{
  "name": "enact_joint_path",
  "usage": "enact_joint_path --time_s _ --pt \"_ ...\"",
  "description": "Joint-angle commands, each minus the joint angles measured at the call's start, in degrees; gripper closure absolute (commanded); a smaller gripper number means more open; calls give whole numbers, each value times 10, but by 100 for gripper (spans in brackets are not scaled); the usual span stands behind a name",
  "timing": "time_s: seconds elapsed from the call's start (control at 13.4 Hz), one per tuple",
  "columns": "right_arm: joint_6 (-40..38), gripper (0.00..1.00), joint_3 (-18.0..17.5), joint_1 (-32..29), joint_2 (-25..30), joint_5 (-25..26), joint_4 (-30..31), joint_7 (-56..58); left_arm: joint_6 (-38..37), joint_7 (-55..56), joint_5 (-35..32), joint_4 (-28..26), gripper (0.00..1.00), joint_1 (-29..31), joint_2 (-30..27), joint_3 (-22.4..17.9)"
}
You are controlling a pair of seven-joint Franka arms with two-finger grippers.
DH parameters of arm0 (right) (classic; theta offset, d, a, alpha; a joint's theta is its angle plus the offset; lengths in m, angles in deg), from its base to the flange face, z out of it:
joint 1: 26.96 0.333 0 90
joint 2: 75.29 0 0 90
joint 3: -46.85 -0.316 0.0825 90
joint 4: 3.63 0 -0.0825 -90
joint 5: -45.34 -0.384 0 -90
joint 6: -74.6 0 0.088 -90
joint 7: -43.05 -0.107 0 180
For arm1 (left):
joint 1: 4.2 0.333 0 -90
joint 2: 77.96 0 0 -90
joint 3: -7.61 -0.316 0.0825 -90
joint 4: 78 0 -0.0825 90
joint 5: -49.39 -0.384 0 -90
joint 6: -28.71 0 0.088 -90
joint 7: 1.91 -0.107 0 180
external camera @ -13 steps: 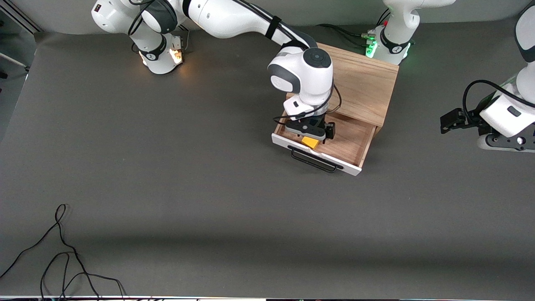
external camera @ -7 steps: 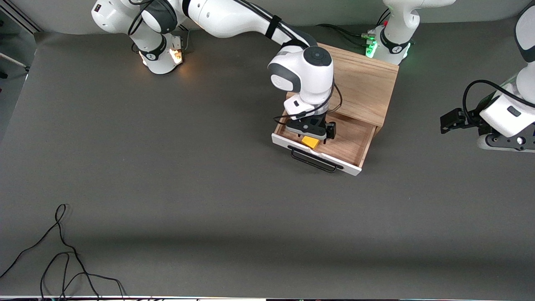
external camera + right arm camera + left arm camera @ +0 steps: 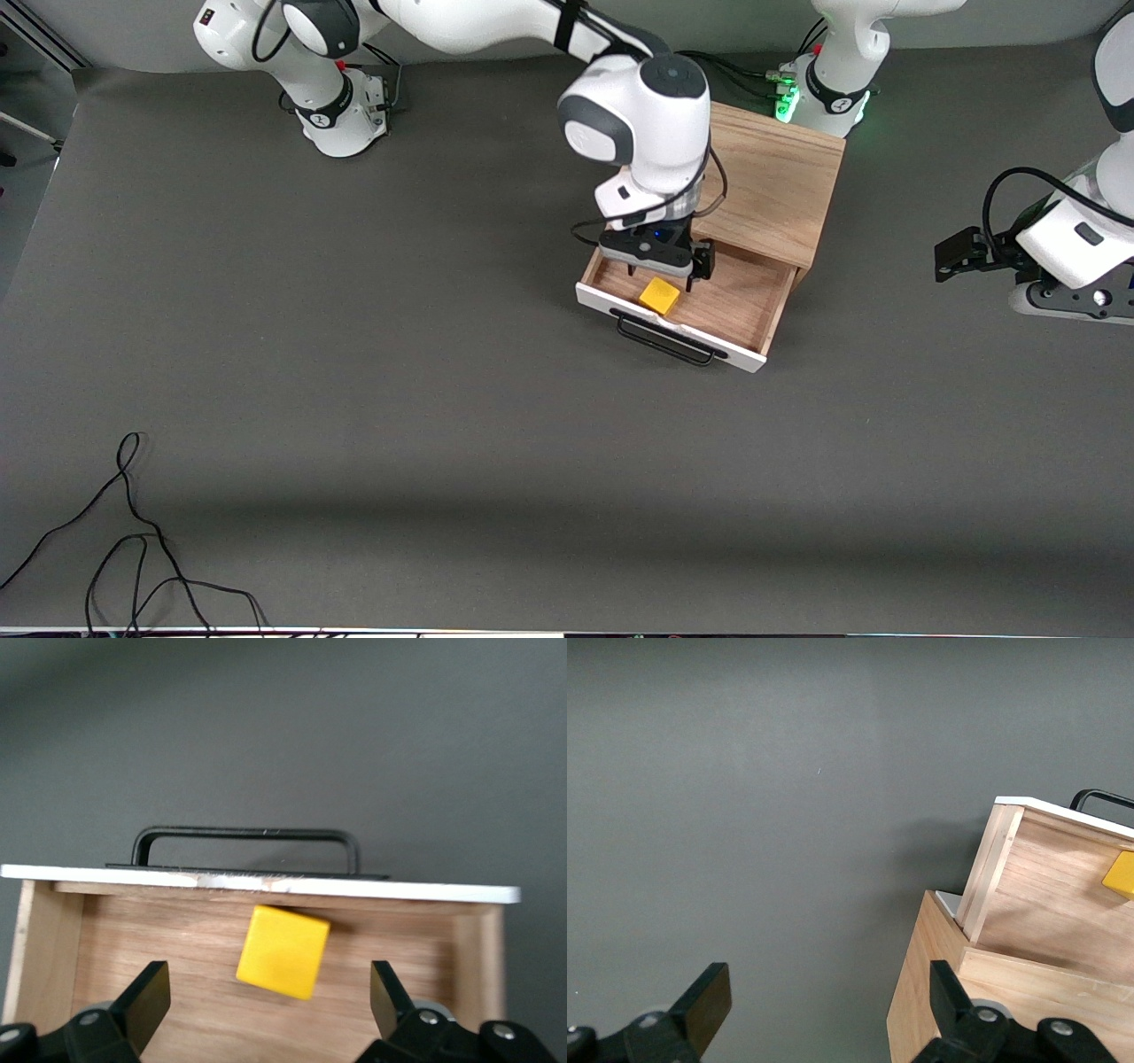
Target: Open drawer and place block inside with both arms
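Right tool [image 3: 666, 274], fingers spread, over block [image 3: 660, 295] in drawer [image 3: 744, 301]

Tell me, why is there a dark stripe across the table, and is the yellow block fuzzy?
Front view: the table carries a broad, soft shadow band low in the picture, and a green glow shows at the left arm's base. Right wrist view: the block in the drawer looks slightly blurred, casting a small shadow on the wood; the fingers are sharp.
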Motion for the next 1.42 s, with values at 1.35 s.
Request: enact_joint_path --time_s 1.35 --pt "-66 0 50 -361 345 -91 357 634 -3 -11 3 -8 0 -2 -9 -2"
